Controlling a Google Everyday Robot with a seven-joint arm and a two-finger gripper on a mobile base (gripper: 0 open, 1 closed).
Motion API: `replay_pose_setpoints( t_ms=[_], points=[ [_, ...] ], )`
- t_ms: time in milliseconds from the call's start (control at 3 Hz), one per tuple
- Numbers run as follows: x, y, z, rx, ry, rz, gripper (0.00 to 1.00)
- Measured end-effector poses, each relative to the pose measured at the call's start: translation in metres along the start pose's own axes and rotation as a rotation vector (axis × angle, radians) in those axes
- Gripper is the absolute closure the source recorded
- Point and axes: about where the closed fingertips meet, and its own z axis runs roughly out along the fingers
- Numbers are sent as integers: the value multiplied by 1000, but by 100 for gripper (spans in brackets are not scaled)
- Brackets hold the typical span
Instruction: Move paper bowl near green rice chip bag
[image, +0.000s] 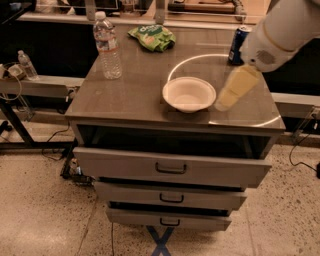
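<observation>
We see a grey cabinet (130, 95) with three drawers (125, 162) stepped out beneath its top, each with a dark handle. A bright ring of light (190, 57) is reflected on the right half of that top, where the gripper (224, 102) hangs low over the surface. Under the cabinet spreads a pale, speckled floor (45, 215), with a blue tape cross (161, 241) at the cabinet's foot and dark cables (52, 142) trailing to its left. A pale rail (45, 82) runs out to the left and right of the cabinet, and behind it stands what may be a workbench (55, 19) against a dark background.
</observation>
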Motion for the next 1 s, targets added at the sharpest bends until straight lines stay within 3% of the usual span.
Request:
replay_pose_setpoints(
  t_ms=[333,667,1000],
  points=[
    [-19,-15,26,24,-47,151,0],
    [-23,-18,30,31,-60,222,0],
    [-26,-14,36,21,-73,231,0]
  ],
)
